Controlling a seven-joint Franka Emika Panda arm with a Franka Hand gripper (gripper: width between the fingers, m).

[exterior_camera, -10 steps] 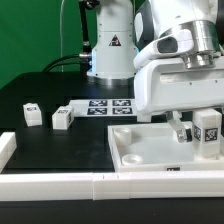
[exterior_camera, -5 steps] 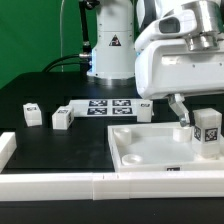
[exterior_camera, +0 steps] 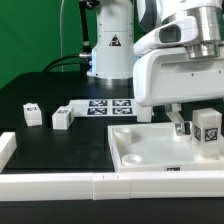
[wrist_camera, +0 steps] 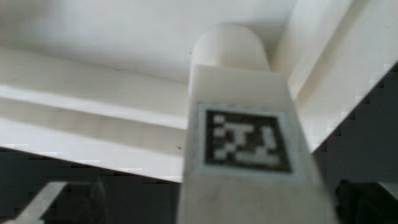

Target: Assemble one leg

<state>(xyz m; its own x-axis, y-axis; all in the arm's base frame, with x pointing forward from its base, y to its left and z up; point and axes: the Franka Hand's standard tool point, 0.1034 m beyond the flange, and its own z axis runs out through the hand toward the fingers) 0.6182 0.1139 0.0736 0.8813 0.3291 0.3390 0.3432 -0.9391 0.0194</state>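
The arm (exterior_camera: pixel 172 72) leans forward and bends down at the exterior view's right. The wrist points the gripper (exterior_camera: pixel 190 126) straight down, held low. One grey finger (exterior_camera: pixel 180 125) shows below the white housing. In the wrist view, the fingers stand wide apart.

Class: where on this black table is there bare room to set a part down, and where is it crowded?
Free: the black patch between the two loose legs, the front rail and the tray; also the tray's flat middle. Crowded: the tray's right end in the exterior view, where the gripper hangs beside the upright leg.
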